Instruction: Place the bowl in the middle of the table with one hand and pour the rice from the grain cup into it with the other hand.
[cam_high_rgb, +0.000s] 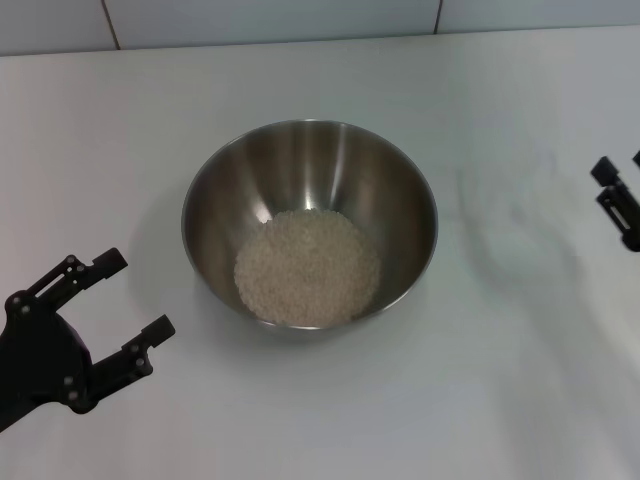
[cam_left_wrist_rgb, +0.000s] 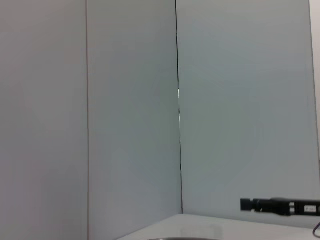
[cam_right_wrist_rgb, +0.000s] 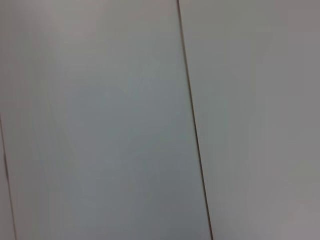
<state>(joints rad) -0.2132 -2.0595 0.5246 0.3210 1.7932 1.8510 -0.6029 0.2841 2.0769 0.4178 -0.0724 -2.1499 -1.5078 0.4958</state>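
The steel bowl (cam_high_rgb: 310, 175) stands on the white table (cam_high_rgb: 500, 380) near its middle. A flat heap of off-white rice (cam_high_rgb: 307, 267) covers its bottom. My left gripper (cam_high_rgb: 135, 294) is open and empty, low over the table to the left of the bowl and nearer than it, a short gap away from it. My right gripper (cam_high_rgb: 614, 190) shows only partly at the right edge of the head view, well apart from the bowl. The grain cup is out of view. The right wrist view shows only wall panels.
A pale panelled wall (cam_high_rgb: 300, 20) runs behind the table's far edge. The left wrist view shows the same wall (cam_left_wrist_rgb: 125, 125), a strip of table and a black bar (cam_left_wrist_rgb: 280, 206) at the far right.
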